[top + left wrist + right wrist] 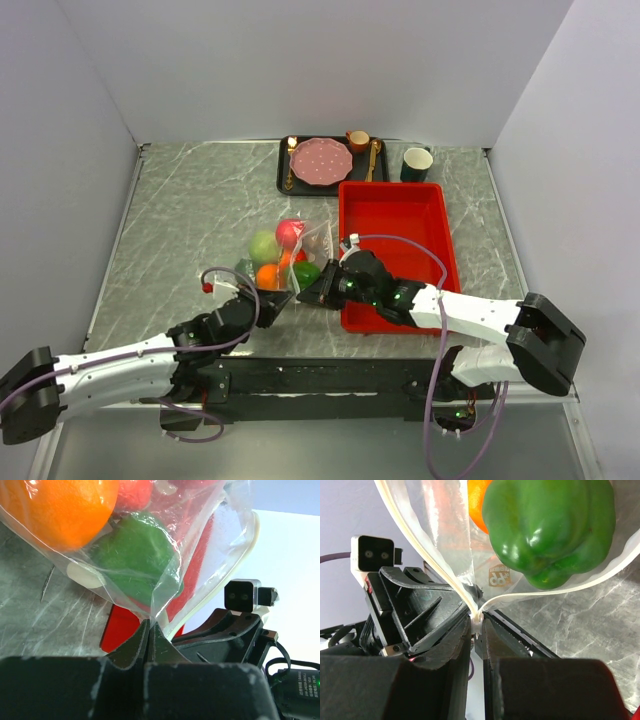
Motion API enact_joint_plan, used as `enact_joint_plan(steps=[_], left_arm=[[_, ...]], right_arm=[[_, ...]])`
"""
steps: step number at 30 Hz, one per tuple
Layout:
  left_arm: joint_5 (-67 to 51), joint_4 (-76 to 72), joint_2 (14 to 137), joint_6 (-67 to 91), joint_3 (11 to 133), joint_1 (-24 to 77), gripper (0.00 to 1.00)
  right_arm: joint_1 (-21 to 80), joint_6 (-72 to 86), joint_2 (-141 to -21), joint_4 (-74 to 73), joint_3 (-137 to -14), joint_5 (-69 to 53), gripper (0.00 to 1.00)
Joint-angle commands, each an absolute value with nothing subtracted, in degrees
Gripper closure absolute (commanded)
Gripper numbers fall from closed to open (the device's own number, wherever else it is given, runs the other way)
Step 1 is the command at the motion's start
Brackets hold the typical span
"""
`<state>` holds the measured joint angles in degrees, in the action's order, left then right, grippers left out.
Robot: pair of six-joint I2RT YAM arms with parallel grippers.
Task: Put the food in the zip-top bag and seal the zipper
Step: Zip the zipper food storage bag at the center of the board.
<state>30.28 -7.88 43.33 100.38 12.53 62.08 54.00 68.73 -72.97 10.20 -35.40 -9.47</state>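
Note:
The clear zip-top bag [300, 252] lies on the table with the food inside: cabbage [263, 245], apple [290, 231], orange [268, 275] and green pepper [306, 272]. My left gripper [277, 301] is shut on the bag's near corner [150, 622], below the pepper [135, 557] and orange [60, 510]. My right gripper [312, 292] is shut on the white zipper [478, 616] at its end, where its two open strips meet under the pepper [550, 527]. The bag's mouth gapes open.
A red tray [395, 250] stands to the right of the bag, under my right arm. At the back, a black tray [283, 180] holds a pink plate [320, 160], cutlery and a small cup. A dark cup [417, 163] stands beside it.

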Motion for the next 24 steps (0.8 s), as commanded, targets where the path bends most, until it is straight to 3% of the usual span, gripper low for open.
enact_joint_plan(steps=[1, 24], left_arm=[[30.7, -7.4, 41.2, 100.6, 11.8, 62.4, 0.99], [25.1, -10.3, 40.1, 95.2, 9.8, 62.2, 0.99]], right_arm=[[54.4, 67.0, -73.1, 9.0, -38.2, -6.7, 1.0], [50.5, 62.5, -74.7, 5.7, -41.6, -7.6, 1.0]])
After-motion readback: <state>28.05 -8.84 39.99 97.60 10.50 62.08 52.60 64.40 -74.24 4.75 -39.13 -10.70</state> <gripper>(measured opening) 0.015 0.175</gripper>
